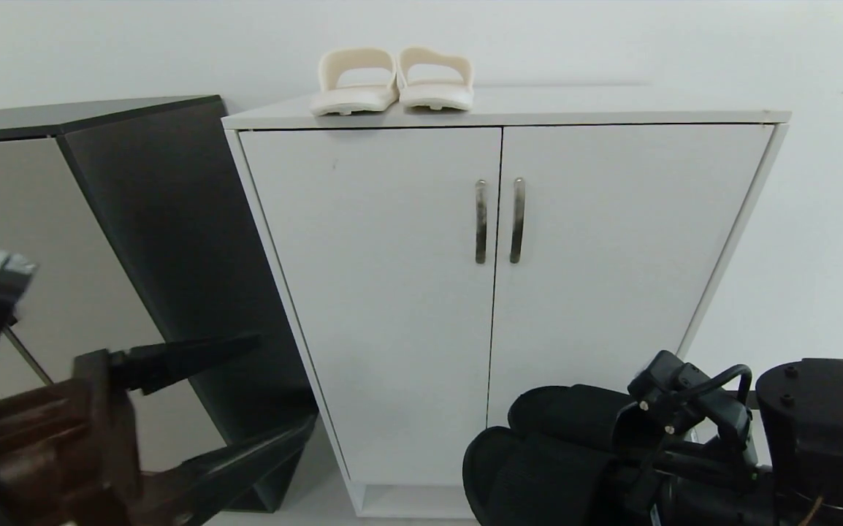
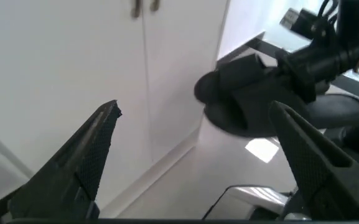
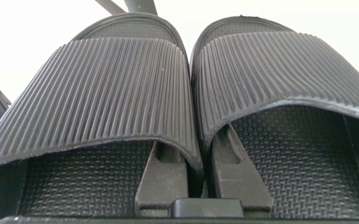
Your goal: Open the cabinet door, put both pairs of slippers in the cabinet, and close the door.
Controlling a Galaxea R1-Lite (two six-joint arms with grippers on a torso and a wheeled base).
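Observation:
The white cabinet (image 1: pixel 392 307) stands with both doors shut, its two metal handles (image 1: pixel 498 220) side by side at the middle. A cream pair of slippers (image 1: pixel 394 80) rests on its top. A black pair of slippers (image 1: pixel 549 438) hangs low in front of the right door, pinched together by my right gripper (image 3: pixel 195 177), whose fingers (image 3: pixel 160 177) sit inside the two shoes. My left gripper (image 1: pixel 284 380) is open and holds nothing, low and left of the cabinet. From the left wrist, the black slippers (image 2: pixel 241 93) show beyond the spread fingers (image 2: pixel 89 155).
A dark cabinet (image 1: pixel 166 241) leans close against the white cabinet's left side. A plain white wall (image 1: pixel 830 219) runs behind and to the right. Pale floor (image 2: pixel 185 180) lies in front of the cabinet base.

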